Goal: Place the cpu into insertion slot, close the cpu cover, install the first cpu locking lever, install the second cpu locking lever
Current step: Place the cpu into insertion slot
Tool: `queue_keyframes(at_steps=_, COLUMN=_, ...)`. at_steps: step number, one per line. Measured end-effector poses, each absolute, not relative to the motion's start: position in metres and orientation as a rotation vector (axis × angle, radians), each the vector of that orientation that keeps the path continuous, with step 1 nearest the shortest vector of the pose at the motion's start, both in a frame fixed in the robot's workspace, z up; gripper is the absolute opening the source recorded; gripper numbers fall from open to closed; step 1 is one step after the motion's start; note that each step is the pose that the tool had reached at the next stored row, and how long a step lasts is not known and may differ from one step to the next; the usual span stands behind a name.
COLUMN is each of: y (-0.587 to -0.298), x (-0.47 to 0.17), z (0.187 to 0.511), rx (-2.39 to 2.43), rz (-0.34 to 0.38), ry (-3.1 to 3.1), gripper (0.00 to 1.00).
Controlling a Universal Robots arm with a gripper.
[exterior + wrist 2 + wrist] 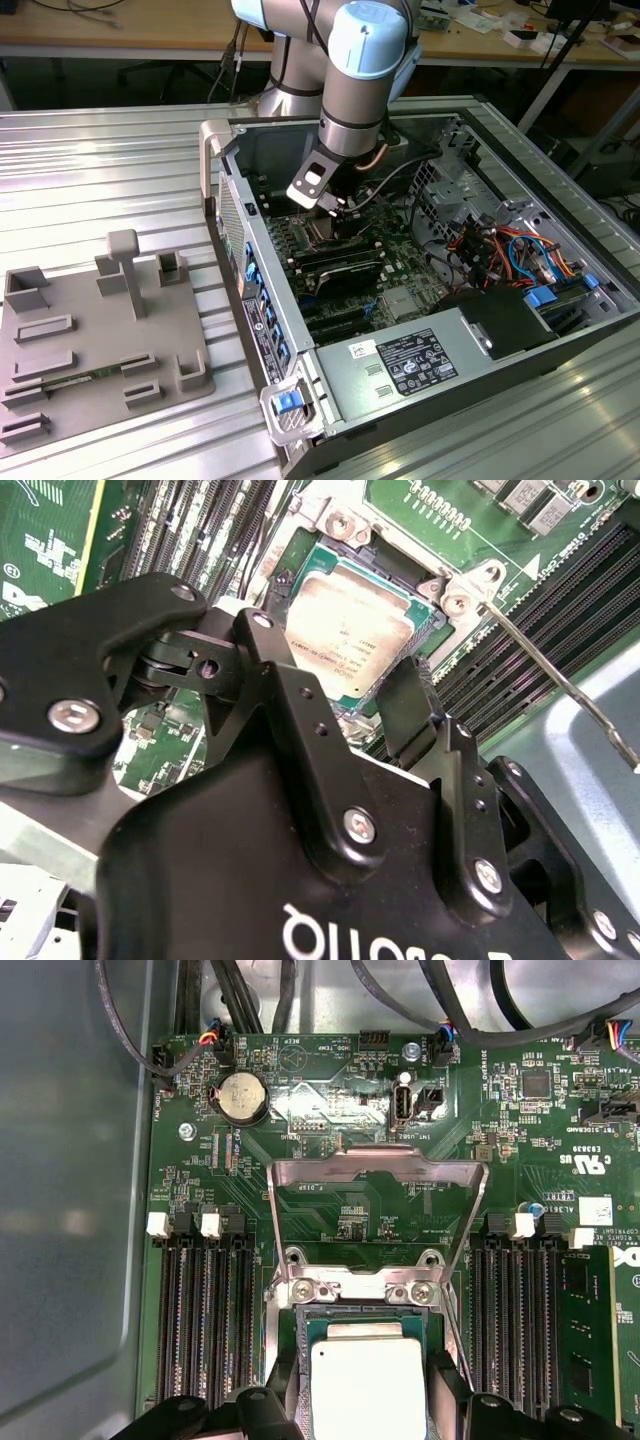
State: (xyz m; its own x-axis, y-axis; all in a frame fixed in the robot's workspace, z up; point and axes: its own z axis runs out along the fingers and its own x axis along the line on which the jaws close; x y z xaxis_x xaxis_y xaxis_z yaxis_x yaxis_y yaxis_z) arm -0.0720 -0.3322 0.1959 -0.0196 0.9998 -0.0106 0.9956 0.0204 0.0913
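Note:
The cpu (368, 1385), with its silver-grey top up, lies flat in the insertion slot (300, 1322) on the green board. My gripper (368, 1415) is low over it, a black finger (268, 1408) against each of two opposite sides. The second wrist view shows the cpu (350, 630) inside the socket rim, flanked by my fingers (290, 700). The cpu cover (380, 1168) stands raised, hinged at the socket's edge. Thin locking lever rods (462, 1260) run beside the socket and are swung free, one also in the second wrist view (560, 685). In the exterior view my gripper (325, 212) reaches into the open case.
Long black memory slots (200, 1310) flank the socket on both sides. Cables (230, 1000) cross beyond the board, and a round coin cell (243, 1097) sits near them. The case wall (235, 215) and power supply (420, 360) bound the space. A grey parts fixture (100, 340) lies outside.

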Motion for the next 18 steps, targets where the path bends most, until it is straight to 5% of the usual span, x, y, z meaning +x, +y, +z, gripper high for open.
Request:
queue_keyframes(at_steps=9, y=-0.3322, x=-0.0705, z=0.1962, rx=2.149, rz=0.088, ry=2.192, gripper=0.61)
queue_keyframes(at_steps=13, y=-0.3322, x=-0.0698, z=0.1965, rx=2.149, rz=0.087, ry=2.192, gripper=0.74)
queue_keyframes(at_steps=18, y=-0.3322, x=-0.0695, z=0.1967, rx=2.149, rz=0.087, ry=2.193, gripper=0.74)
